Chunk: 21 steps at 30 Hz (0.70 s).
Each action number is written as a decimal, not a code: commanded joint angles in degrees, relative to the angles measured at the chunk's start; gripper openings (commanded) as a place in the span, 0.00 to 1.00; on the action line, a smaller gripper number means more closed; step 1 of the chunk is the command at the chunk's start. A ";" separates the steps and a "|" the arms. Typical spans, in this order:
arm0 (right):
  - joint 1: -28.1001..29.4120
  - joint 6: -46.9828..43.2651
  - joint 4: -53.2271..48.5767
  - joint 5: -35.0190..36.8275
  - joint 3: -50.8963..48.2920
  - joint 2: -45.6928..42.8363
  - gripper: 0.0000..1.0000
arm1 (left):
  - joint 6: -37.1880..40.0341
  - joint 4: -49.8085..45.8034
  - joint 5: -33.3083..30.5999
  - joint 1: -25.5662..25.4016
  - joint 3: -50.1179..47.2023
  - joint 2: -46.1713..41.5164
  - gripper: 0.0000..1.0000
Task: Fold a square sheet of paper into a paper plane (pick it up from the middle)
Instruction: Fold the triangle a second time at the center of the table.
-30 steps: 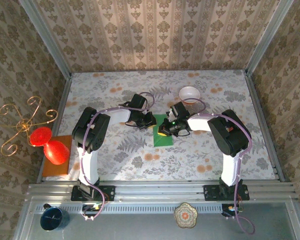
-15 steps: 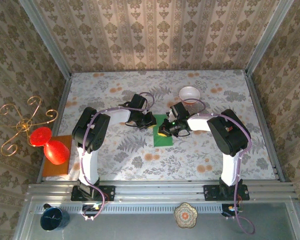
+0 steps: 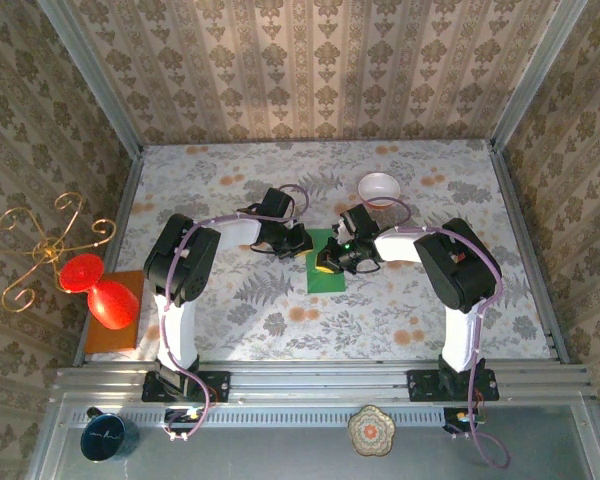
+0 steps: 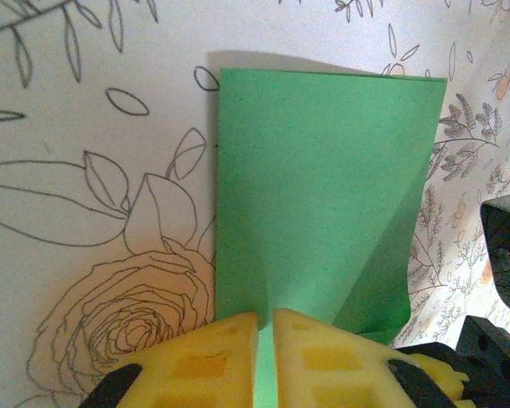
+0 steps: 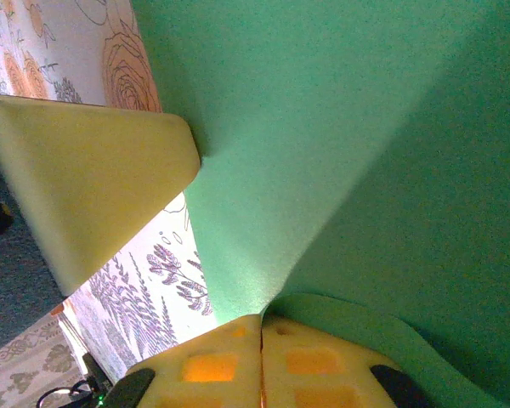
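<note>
The green paper (image 3: 326,276), half-folded at the centre of the top view, is under the left gripper (image 4: 265,325) and pinched by the right gripper (image 5: 262,327), both nearly closed. Edges should be aligned before the crease is pressed.

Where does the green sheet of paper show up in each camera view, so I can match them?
Top external: the green sheet of paper lies in the middle of the floral table cover.
Left wrist: the green sheet of paper sits centre to right, with a diagonal crease.
Right wrist: the green sheet of paper spans the upper right and centre.
Shared landmark: the floral table cover, left of the paper in the wrist views.
</note>
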 commanded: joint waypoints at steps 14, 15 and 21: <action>-0.13 -0.14 -2.82 1.22 1.14 1.31 0.35 | -0.53 -4.16 -9.35 2.06 -1.97 -10.89 0.29; -0.13 -0.06 -2.83 1.28 1.13 1.34 0.36 | -0.69 -4.15 -9.90 2.21 -2.55 -11.51 0.29; -0.22 0.03 -2.19 0.78 0.96 1.05 0.43 | -1.47 -4.61 -11.63 2.21 -5.36 -14.15 0.32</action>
